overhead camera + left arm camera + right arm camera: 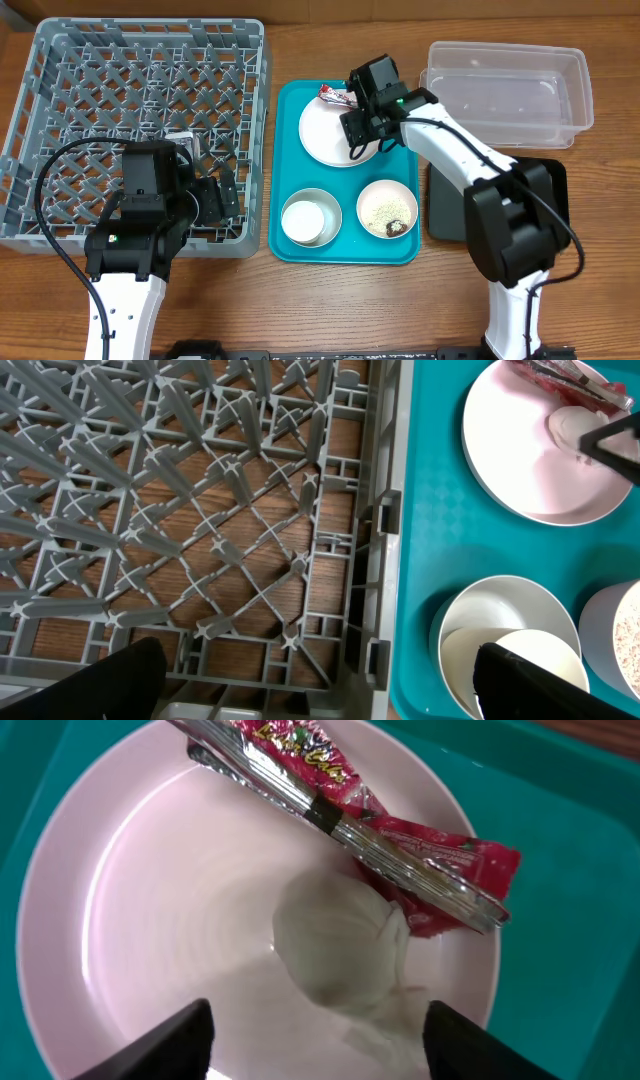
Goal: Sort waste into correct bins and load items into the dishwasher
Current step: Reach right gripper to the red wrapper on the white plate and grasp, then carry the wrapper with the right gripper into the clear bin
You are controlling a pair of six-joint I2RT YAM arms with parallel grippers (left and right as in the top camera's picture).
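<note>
landmark: teal tray, mid surface; every place below is given from it
plate: large, round, white; on the tray's far half
wrapper: red-and-white; lies across the plate's far rim, towards the tray's far edge
scrap: crumpled, white; on the plate, touching the wrapper's near side
right tool: above the plate; fingers apart, one on each side of the scrap; clamped on nothing
left tool: just left of the tray, over the rack's corner nearest to it; fingers apart, holding nothing
rack: grey, lattice floor; left of the tray, its wall just beside the tray's left edge
grey bowl: tray's near-left corner; a white cup sits inside it
pinkish bowl: tray's near-right corner; holds rice and a brown lump
tub: clear; right of the tray, at the far side, apart from it
black tray: just right of the tray's near half; mostly hidden under the right arm
</note>
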